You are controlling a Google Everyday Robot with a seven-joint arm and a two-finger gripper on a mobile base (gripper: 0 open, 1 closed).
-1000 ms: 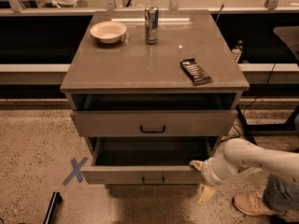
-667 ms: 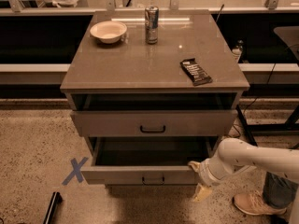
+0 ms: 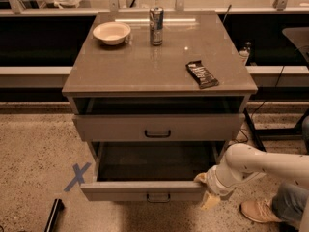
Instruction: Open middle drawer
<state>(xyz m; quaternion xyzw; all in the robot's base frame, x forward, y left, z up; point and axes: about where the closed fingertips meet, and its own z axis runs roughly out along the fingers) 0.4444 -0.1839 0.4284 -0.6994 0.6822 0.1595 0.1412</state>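
Note:
The middle drawer (image 3: 145,191) is the second one down, grey-tan with a small black bar handle (image 3: 158,197). It stands pulled far out and shows a plain dark grey inside. My gripper (image 3: 206,190), at the end of the white arm (image 3: 251,166) coming in from the right, is at the right end of this drawer's front panel and touches it. The handle is free. The top drawer (image 3: 158,127) is out a little. The bottom drawer is hidden under the open one.
On the cabinet top (image 3: 159,62) are a white bowl (image 3: 111,32), a can (image 3: 156,25) and a dark snack bar (image 3: 202,74). A blue tape X (image 3: 77,176) and a black object (image 3: 54,215) lie on the floor at left. A person's shoe (image 3: 260,210) is at lower right.
The middle drawer has slid a little further out toward the camera. My gripper has moved with it at its right front corner. The top drawer has not moved.

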